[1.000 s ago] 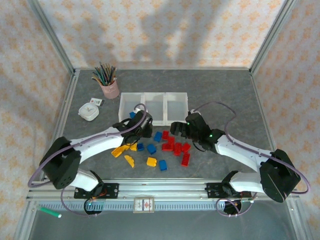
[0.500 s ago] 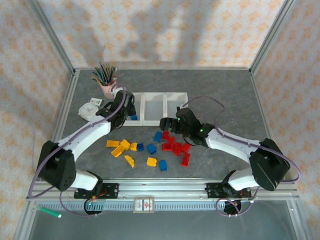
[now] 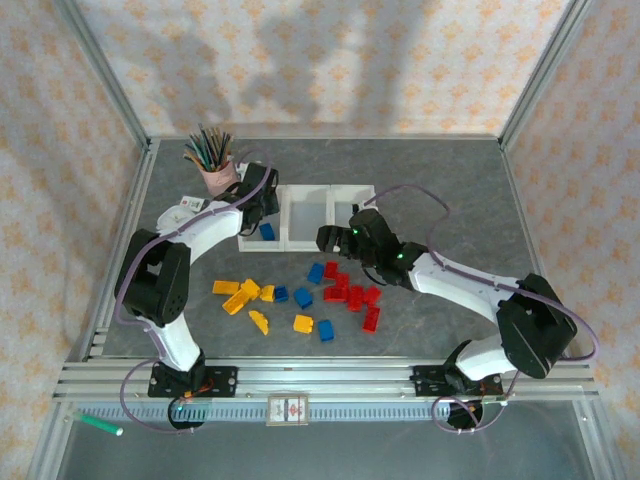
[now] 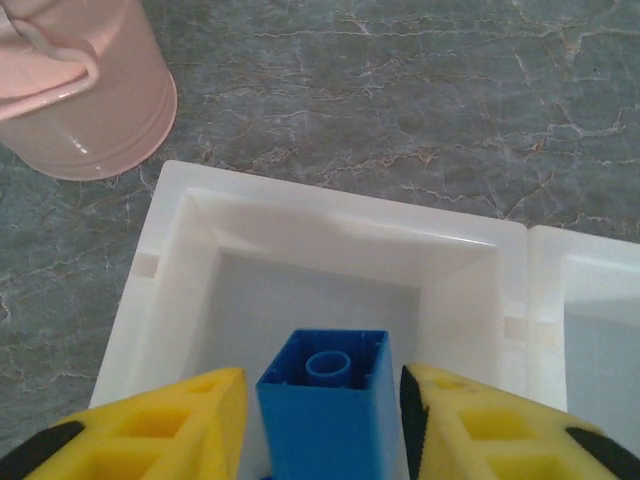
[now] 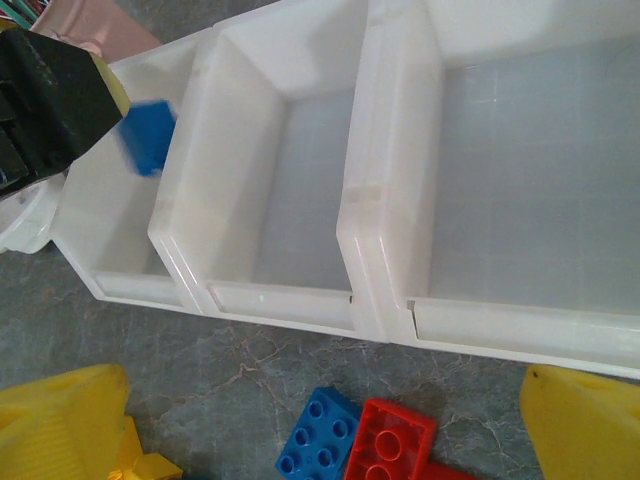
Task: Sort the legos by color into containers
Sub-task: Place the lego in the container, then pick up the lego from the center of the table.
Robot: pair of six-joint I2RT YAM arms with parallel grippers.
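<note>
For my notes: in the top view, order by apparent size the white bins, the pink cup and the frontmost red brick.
1. white bins
2. pink cup
3. red brick

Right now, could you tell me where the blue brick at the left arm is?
In the left wrist view, the blue brick sits between the left end effector's fingers over the leftmost bin, near the pink cup.

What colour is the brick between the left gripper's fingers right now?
Blue. The brick shows best in the left wrist view, above the leftmost bin.
</note>
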